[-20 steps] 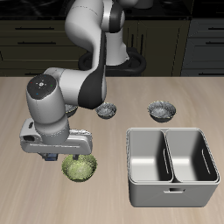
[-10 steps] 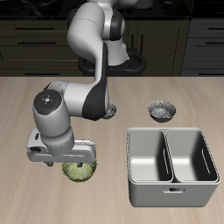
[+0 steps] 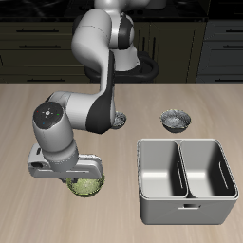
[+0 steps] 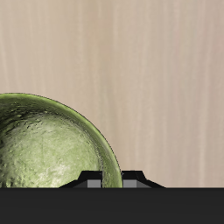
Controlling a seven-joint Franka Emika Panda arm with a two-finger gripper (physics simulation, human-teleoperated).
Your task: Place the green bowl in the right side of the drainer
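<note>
The green bowl (image 3: 88,187) sits on the wooden table near its front edge, partly hidden under my gripper (image 3: 80,180). In the wrist view the green bowl (image 4: 44,149) fills much of the frame, its mottled inside facing up. My gripper (image 4: 109,181) is low over the bowl's rim, and its two fingertips have the rim between them. The jaws look closed on the rim. The drainer (image 3: 187,142) stands apart from the bowl, beside it along the table's front, with both compartments empty.
Two grey metallic bowls stand farther back: one (image 3: 176,120) behind the drainer, one (image 3: 118,119) partly hidden by my arm. Dark cabinets run behind the table.
My arm has lowered and shifted slightly toward the table's front edge, bringing the gripper down onto the green bowl's rim. The bowl has not moved.
</note>
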